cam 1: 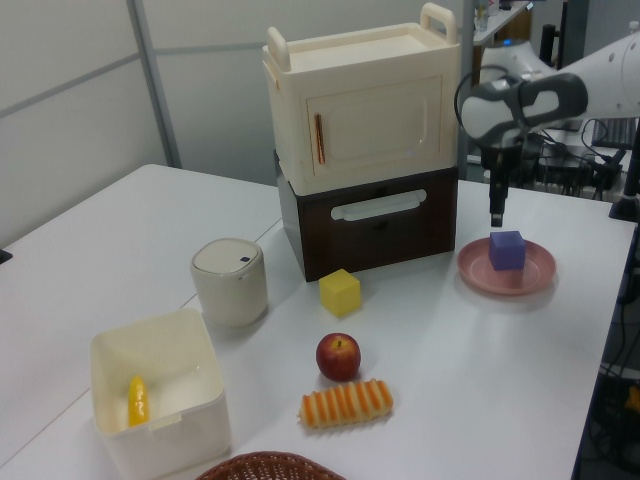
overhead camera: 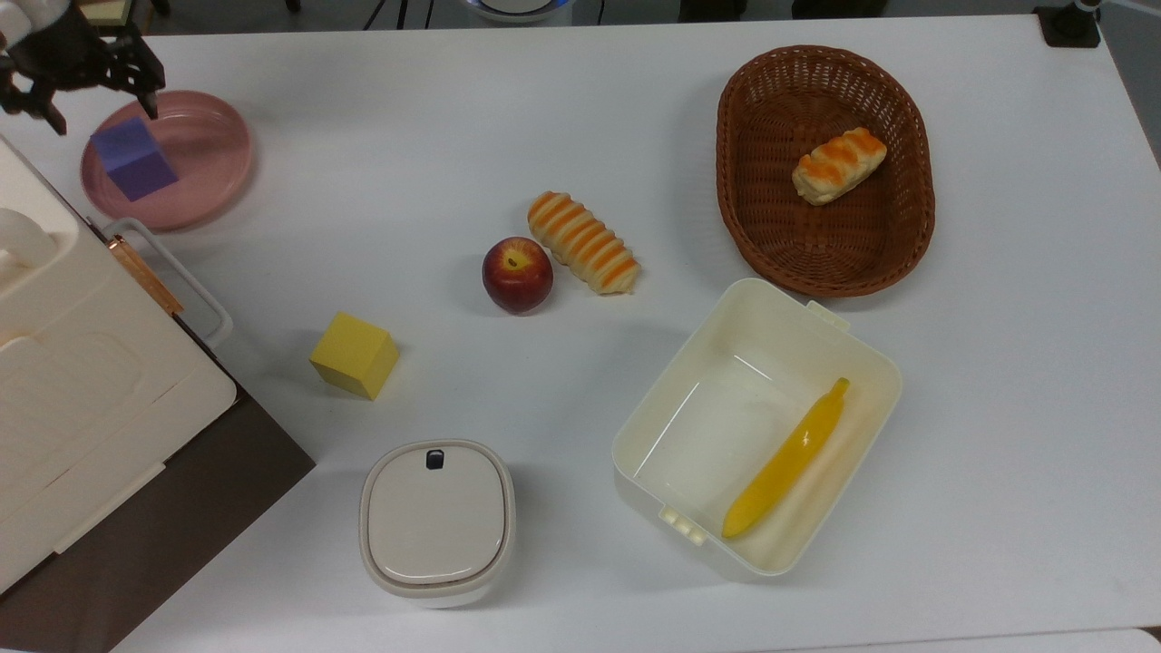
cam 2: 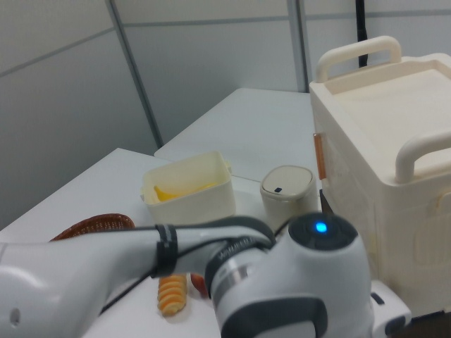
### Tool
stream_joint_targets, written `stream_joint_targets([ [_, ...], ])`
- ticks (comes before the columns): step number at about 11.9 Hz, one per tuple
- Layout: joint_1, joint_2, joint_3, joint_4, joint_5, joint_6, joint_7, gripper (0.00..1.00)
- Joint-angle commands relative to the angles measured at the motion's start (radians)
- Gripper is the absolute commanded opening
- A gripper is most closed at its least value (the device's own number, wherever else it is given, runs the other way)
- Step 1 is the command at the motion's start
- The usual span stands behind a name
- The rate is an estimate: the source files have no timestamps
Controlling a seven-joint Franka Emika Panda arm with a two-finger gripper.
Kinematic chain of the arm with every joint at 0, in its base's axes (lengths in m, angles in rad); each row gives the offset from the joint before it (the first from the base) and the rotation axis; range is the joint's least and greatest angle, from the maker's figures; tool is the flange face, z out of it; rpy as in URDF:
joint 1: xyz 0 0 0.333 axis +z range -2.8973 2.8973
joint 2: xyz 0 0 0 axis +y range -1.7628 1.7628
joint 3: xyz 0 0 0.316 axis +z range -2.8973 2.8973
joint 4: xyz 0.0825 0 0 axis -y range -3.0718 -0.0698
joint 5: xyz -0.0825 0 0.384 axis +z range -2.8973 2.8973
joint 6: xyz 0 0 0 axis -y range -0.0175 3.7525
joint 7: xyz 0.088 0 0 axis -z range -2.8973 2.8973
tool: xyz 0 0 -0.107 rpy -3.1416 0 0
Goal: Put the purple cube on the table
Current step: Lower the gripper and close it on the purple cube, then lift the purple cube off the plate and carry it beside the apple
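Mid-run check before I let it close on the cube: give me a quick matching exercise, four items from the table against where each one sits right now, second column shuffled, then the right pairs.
Things:
1. purple cube
2. banana
3. small bread roll
4. yellow cube

Places:
A. in the wicker basket
B. on the bare table
C. on the pink plate
D. in the open cream box

Pairs: 1-C, 2-D, 3-A, 4-B.

The gripper, fingers open, hangs over the purple cube.
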Motion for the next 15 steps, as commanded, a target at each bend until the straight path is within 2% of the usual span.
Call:
stream_joint_targets([
  [1,-0.020,-0.008,0.004,-0.136,-0.011,0.179,-0.065,1.00],
  [5,-0.019,0.033,0.004,-0.147,-0.031,0.209,-0.065,1.00],
  [6,-0.019,0.036,0.004,-0.146,-0.029,0.209,-0.065,0.93],
  [7,-0.020,0.037,0.004,-0.146,-0.031,0.209,-0.065,0.74],
  [8,-0.022,0.037,0.002,-0.146,-0.031,0.207,-0.065,0.59],
  [9,-0.023,0.029,0.004,-0.143,-0.031,0.195,-0.062,0.55],
  [12,-0.011,-0.054,0.022,-0.137,-0.029,0.097,-0.016,0.55],
  [13,-0.010,-0.080,0.056,-0.137,-0.026,0.071,0.026,0.56],
  [15,-0.010,-0.097,0.155,-0.137,-0.026,0.051,0.175,0.56],
])
